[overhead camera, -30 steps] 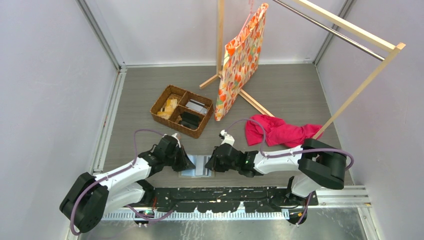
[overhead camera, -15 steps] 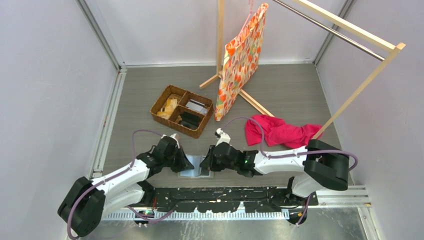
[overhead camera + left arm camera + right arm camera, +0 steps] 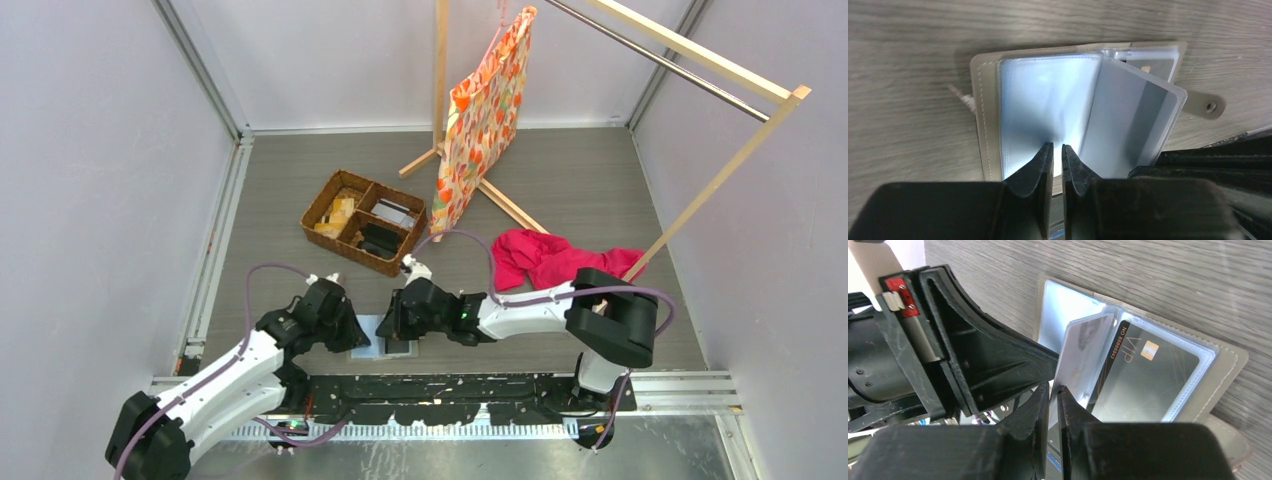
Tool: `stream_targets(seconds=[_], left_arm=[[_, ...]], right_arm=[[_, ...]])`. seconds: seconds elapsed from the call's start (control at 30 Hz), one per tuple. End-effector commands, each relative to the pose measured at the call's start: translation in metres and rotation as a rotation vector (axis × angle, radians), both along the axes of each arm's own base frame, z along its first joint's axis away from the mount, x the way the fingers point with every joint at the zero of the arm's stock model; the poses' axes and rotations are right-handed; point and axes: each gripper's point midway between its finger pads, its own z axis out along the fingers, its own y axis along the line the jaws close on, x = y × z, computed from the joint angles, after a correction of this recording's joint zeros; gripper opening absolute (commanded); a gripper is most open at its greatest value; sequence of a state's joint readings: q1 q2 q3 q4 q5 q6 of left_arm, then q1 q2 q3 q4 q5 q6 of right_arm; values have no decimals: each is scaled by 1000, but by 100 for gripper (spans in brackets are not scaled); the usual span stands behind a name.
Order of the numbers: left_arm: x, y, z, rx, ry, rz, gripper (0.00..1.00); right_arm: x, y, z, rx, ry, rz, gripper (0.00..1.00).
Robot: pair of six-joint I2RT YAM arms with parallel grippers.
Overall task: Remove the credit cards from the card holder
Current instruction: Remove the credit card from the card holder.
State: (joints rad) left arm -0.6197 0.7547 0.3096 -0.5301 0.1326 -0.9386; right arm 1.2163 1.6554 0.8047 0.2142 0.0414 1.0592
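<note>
Open card holder (image 3: 1043, 107) lies flat at the near edge of the bench (image 3: 560, 170), between both arms. Left end effector (image 3: 1057, 146), fingers narrowly apart, sits over its near edge, likely to steady it. Right end effector (image 3: 1053, 390) pinches a clear plastic sleeve (image 3: 1083, 352) tilted up from the holder; a dark card (image 3: 1148, 380) lies sleeved beside it

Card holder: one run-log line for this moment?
card holder: open on table; right gripper: shut on raised sleeve; left gripper: grip unclear; VIP card: sleeved
</note>
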Motion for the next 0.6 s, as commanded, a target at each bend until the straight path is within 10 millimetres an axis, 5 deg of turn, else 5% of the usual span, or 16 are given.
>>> stream_targets(seconds=[0.0,0.13,0.57], left_arm=[[4,17,9,83,2,74,14],[13,41,21,191,-22,186,15],[25,48,58,160,-129,261,17]], right_arm=[[-9,29,15,59,-3,97,16],[-13,38,9,52,15,132,20],[-16,32,15,35,0,150,53]])
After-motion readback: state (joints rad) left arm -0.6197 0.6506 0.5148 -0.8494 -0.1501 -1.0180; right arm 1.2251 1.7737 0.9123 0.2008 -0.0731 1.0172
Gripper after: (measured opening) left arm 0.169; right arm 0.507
